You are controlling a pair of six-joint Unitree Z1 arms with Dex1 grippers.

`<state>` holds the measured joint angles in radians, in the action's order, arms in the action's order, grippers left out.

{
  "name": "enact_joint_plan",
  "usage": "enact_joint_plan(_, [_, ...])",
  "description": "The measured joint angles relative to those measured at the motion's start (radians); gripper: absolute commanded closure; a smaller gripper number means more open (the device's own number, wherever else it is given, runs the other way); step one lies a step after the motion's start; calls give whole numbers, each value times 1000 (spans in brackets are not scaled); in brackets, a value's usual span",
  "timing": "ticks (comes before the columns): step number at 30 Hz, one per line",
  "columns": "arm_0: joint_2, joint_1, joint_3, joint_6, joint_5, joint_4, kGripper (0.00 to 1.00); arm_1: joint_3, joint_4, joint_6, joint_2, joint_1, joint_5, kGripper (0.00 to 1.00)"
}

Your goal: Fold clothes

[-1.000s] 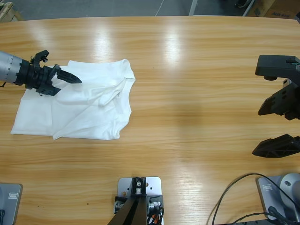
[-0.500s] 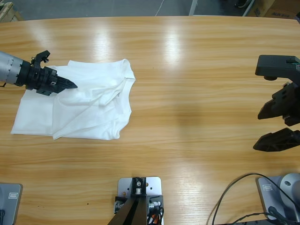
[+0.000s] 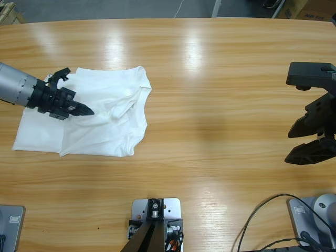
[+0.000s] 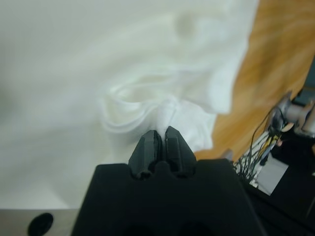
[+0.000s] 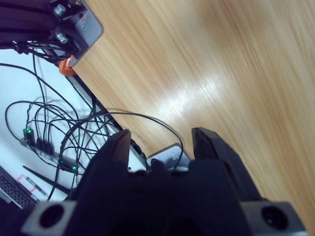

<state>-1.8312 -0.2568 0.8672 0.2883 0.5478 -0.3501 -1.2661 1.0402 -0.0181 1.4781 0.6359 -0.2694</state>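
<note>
One T-shirt [image 3: 89, 118] lies lengthwise left-right, pinched by left jaws [image 3: 88, 111]; right jaws [image 3: 311, 139] spread, empty.

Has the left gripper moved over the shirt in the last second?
Yes. The left gripper has pushed further in over the T-shirt, toward its neck opening and away from the table's left edge, jaws now shut on a fold.

This looks like a robotics lab or test room. A long wooden table [image 3: 220, 79] carries bolted-on metal mounts, and black cables [image 5: 59, 128] trail off its edge to a power strip [image 5: 44, 147] with green lights on a white desk.
</note>
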Motion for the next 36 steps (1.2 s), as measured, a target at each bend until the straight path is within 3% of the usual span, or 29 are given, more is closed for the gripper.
enact_joint_plan(7, [30, -151, 2, 47, 0, 0, 1000, 0, 0, 0, 0, 0, 0, 492])
enact_joint_plan(17, [19, -264, 3, 60, 21, 4, 1000, 0, 0, 0, 0, 0, 0, 490])
enact_joint_plan(18, [11, -278, 4, 63, 27, 6, 1000, 0, 0, 0, 0, 0, 0, 475])
enact_joint_plan(21, [-15, -311, 9, 76, 40, 13, 1000, 0, 0, 0, 0, 0, 0, 244])
enact_joint_plan(22, [-25, -315, 10, 80, 41, 16, 899, 0, 0, 0, 0, 0, 0, 218])
enact_joint_plan(23, [-37, -317, 11, 85, 42, 18, 634, 0, 0, 0, 0, 0, 0, 212])
enact_joint_plan(24, [-48, -318, 13, 88, 44, 19, 485, 0, 0, 0, 0, 0, 0, 211])
enact_joint_plan(27, [-74, -319, 15, 91, 45, 24, 254, 0, 0, 0, 0, 0, 0, 211])
enact_joint_plan(30, [-81, -320, 20, 91, 45, 27, 198, 0, 0, 0, 0, 0, 0, 211])
enact_joint_plan(36, [-81, -320, 36, 90, 51, 28, 197, 0, 0, 0, 0, 0, 0, 211])
